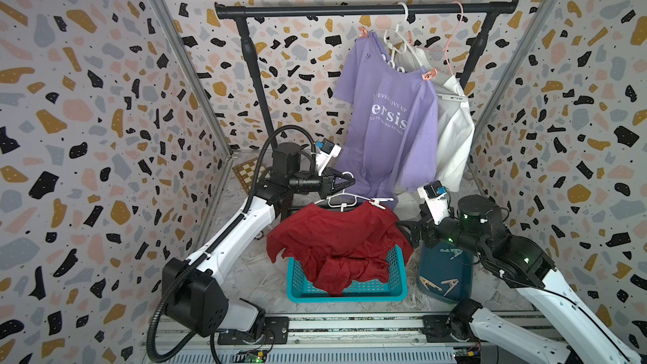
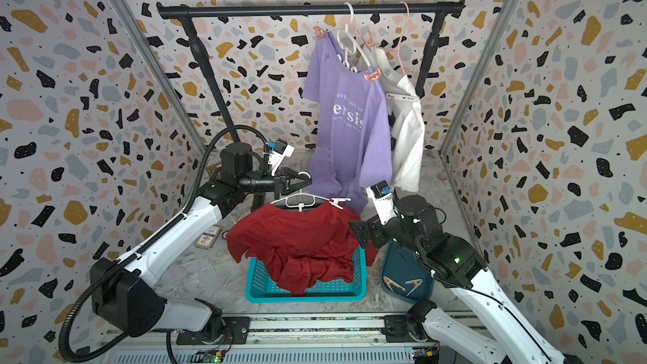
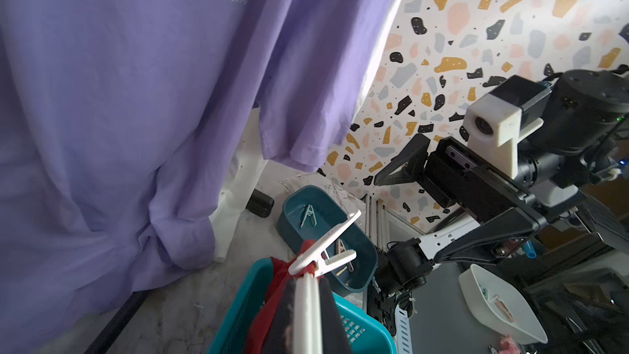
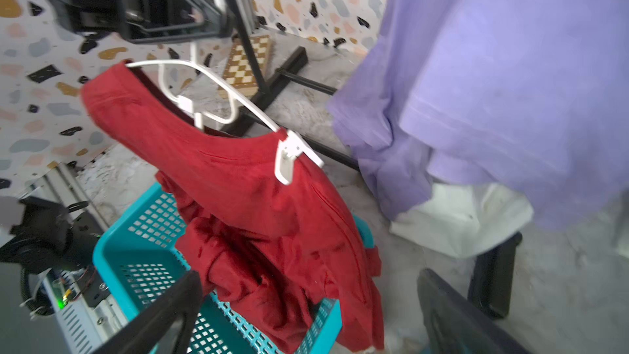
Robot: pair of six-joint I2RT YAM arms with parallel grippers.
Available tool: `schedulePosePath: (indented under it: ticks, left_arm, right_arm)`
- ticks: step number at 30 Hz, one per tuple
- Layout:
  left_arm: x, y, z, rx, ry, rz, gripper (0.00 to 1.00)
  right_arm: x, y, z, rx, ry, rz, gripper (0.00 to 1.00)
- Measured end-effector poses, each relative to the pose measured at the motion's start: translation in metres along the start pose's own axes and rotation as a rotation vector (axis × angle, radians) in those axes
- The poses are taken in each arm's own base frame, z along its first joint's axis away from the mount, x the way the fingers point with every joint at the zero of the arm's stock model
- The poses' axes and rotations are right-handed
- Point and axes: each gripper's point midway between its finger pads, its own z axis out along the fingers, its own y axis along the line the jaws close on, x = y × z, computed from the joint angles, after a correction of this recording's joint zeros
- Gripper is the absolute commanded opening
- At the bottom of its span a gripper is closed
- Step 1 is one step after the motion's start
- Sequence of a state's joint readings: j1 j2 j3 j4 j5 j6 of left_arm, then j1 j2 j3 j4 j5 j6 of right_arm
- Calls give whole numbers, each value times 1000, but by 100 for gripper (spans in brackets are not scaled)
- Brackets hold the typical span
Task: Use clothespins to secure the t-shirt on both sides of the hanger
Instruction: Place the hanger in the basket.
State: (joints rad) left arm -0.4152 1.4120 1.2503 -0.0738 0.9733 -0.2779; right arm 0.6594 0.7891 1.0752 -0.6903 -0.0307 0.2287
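Observation:
A red t-shirt (image 1: 336, 239) hangs on a white hanger (image 1: 345, 199), its lower part slumped into a teal basket (image 1: 350, 295). My left gripper (image 1: 346, 180) is shut on the hanger's hook; the left wrist view shows the white hanger (image 3: 308, 311) pinched between the jaws. A white clothespin (image 1: 380, 202) is clipped on the shirt's right shoulder at the hanger arm, also seen as the clothespin (image 4: 289, 158) in the right wrist view. My right gripper (image 1: 408, 232) stands open and empty just right of the shirt. More clothespins (image 1: 450, 283) lie in a dark teal bin (image 1: 444, 274).
A black rail (image 1: 350, 11) at the back carries a purple t-shirt (image 1: 392, 117) pegged with pink clothespins and a white shirt (image 1: 455, 134). A chessboard (image 1: 247, 171) lies at the back left. A white bowl (image 3: 497, 304) sits beyond the table edge.

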Motion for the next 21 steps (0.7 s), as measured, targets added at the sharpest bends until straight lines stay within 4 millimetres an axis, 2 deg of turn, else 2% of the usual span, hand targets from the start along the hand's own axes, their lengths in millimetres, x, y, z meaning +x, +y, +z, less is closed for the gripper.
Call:
schedulePosePath:
  ticks: [7,13,21]
  left_arm:
    - [22,18,3,-47,16,-96,0]
    - [42,27,5,-61,42,-143,0]
    - [49,33,7,-74,51,-159,1]
  right_arm:
    - [45,-51,1,197,55,242,100]
    - [85,-91,-3,368,71,447,94]
    - [130,-124,3,491,98,689,94]
